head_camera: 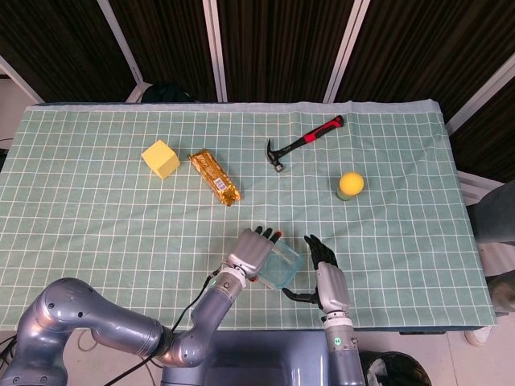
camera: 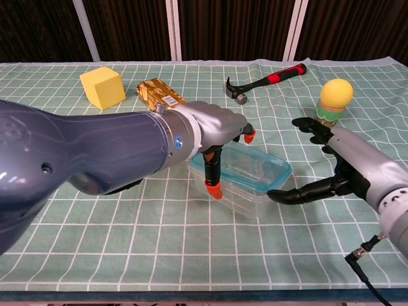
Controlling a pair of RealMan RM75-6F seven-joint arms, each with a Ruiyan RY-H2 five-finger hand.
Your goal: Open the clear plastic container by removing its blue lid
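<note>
The clear plastic container [camera: 252, 173] with its blue-rimmed lid [camera: 281, 171] lies near the table's front edge, also visible in the head view as the container [head_camera: 286, 269]. My left hand [camera: 215, 131] grips its left end, thumb down the near wall and fingers over the far rim. The same left hand [head_camera: 251, 252] covers that end in the head view. My right hand [camera: 333, 167] hovers just right of the container with fingers spread, its thumb tip close to the right end. In the head view the right hand [head_camera: 323, 275] holds nothing.
At the back left are a yellow cube [camera: 102, 87] and a gold snack bar [camera: 157, 91]. Behind the container lies a red-handled hammer [camera: 264, 81]. A yellow ball on a green cup [camera: 335, 101] stands just behind my right hand.
</note>
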